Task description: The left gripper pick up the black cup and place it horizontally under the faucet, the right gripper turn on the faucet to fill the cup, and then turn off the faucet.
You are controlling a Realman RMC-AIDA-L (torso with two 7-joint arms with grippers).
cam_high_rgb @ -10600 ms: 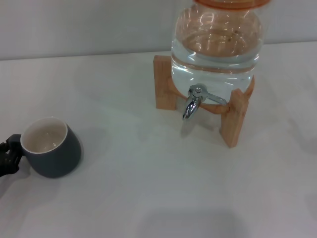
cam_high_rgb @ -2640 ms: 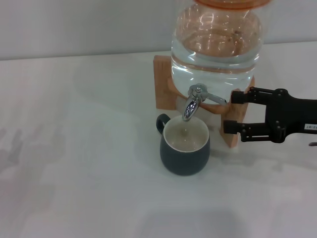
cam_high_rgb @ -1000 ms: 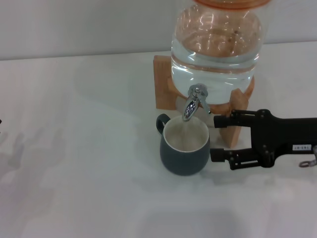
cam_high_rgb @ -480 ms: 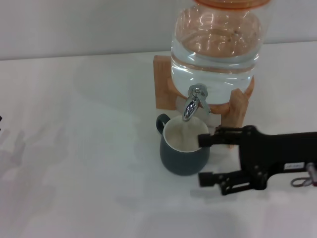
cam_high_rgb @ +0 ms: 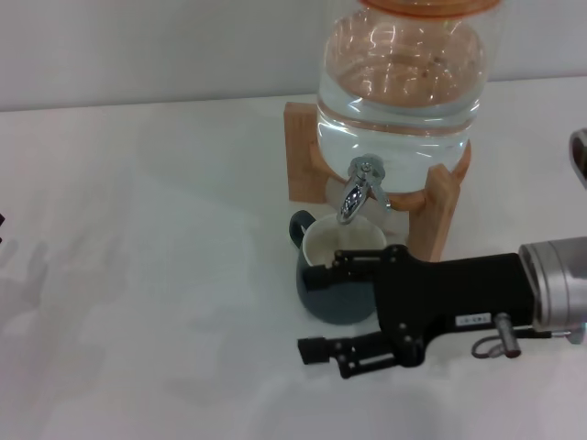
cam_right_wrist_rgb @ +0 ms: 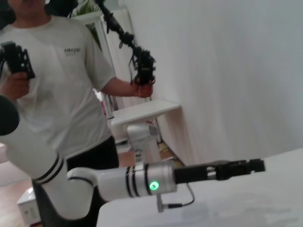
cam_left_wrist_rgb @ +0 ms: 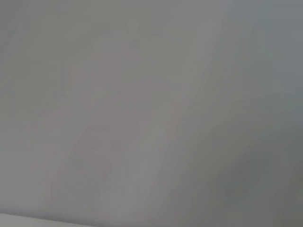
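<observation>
The black cup stands upright on the white table right under the faucet, its cream inside showing and its handle toward the back left. The faucet sits on the clear water jar in a wooden stand. My right gripper is open and empty. It reaches in from the right, in front of the cup, and hides part of the cup's near right side. My left gripper shows only in the right wrist view, held out over the table's edge, far from the cup. The left wrist view shows only a blank grey surface.
The white table stretches to the left of the cup. A white wall runs behind the jar. In the right wrist view a person stands beyond the table with hand-held controllers.
My right gripper has drawn back from beside the wooden stand and swung toward the near left, now in front of the cup. The cup has moved from the left of the table to under the faucet.
</observation>
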